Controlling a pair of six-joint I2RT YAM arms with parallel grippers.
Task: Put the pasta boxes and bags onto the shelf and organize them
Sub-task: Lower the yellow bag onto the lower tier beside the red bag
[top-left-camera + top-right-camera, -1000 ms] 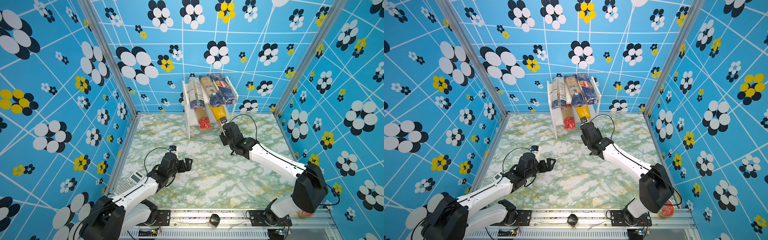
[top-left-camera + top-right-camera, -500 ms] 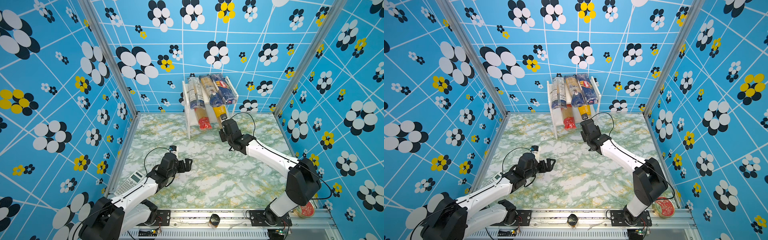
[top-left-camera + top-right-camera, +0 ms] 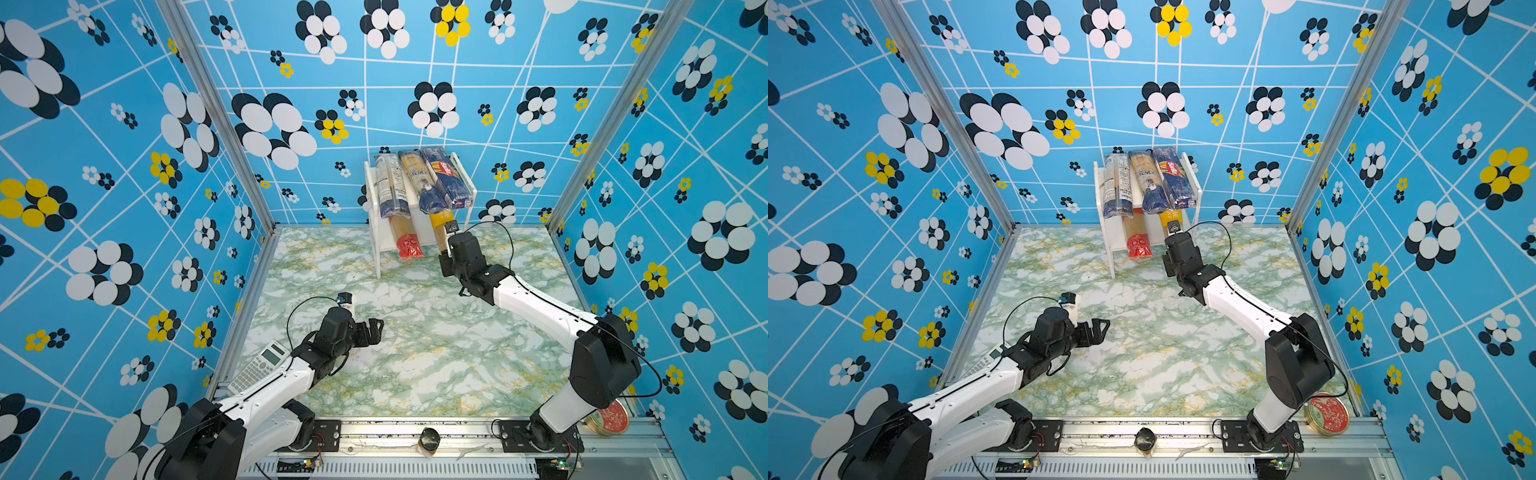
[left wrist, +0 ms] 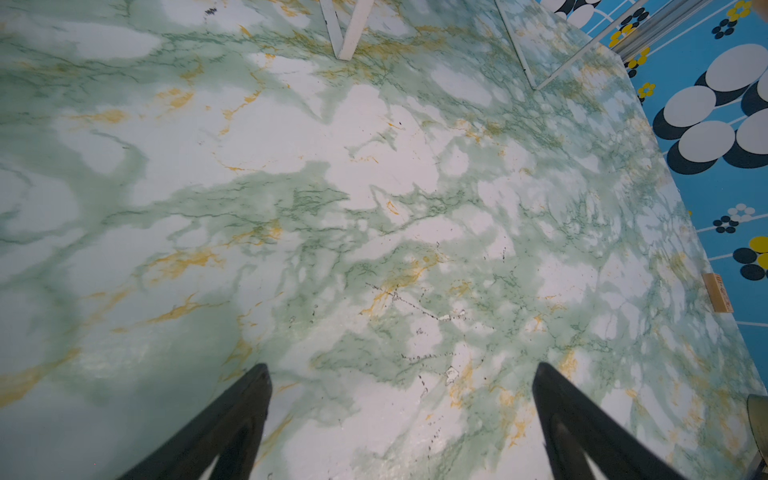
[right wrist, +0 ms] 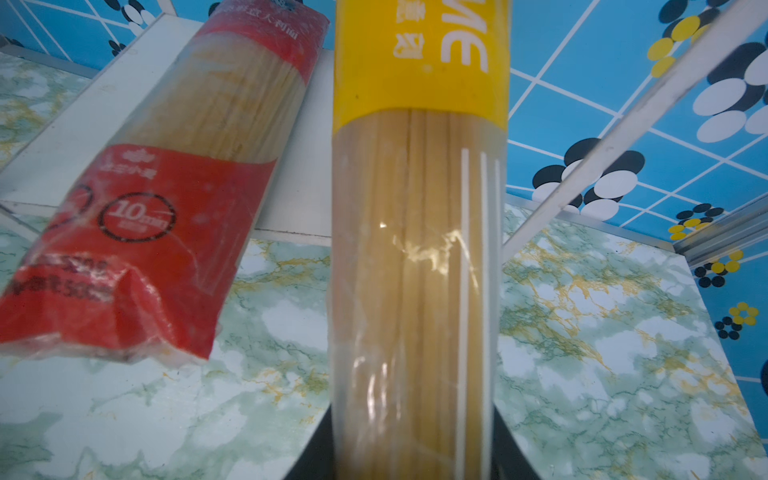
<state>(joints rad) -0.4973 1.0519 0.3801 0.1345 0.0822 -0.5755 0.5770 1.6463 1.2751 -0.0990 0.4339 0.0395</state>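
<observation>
Now the yellow bag sits pinched between right fingers, far end inside the shelf; left fingers spread above the surface.

Glossy, crinkled clear plastic film on the yellow-ended bag and red-ended bag; smooth marbled tabletop

L arm, R arm: white links, blk joints, thin blk cables.

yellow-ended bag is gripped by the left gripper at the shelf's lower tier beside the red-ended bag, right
Wrong gripper: the right wrist view shows the right gripper shut on the yellow-ended bag, at the lower tier of the shelf beside the red-ended bag. The left gripper is open and empty.
</observation>
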